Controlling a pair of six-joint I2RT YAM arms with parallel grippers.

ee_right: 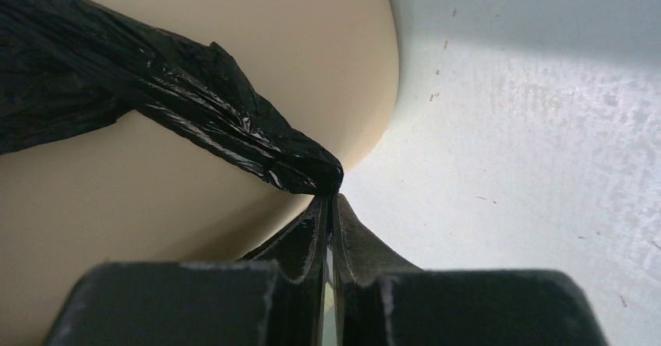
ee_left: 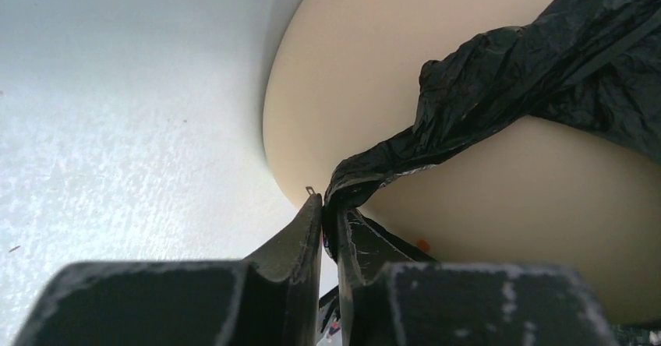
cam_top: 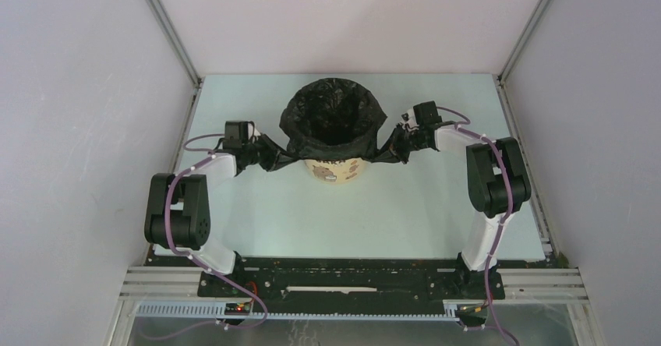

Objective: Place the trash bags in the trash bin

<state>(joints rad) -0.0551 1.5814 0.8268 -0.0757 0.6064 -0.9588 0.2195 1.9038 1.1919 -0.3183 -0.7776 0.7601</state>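
Black bag (cam_top: 334, 112), thin, probably slippery, lining bin (cam_top: 335, 171); left pincer (ee_left: 323, 210), right pincer (ee_right: 330, 202) pinched shut on its stretched-out ends, likely safest hold.

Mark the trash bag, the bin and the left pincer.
trash bag (cam_top: 334, 116), top external view, lining inside the bin
trash bin (cam_top: 335, 171), top external view, printed yellow wall
left pincer (ee_left: 329, 204), left wrist view, between fingertips

A pale yellow trash bin (cam_top: 335, 171) carries brown cartoon animals and dark lettering on its near side. The trash bag (cam_top: 334, 112) over the bin's rim is glossy, crinkled black. Either side of the bin, the left gripper (ee_left: 323, 210) and right gripper (ee_right: 331, 202) are matte black with pale scuffs. The table (cam_top: 390, 213) around the bin is pale bluish white with tiny dark specks.
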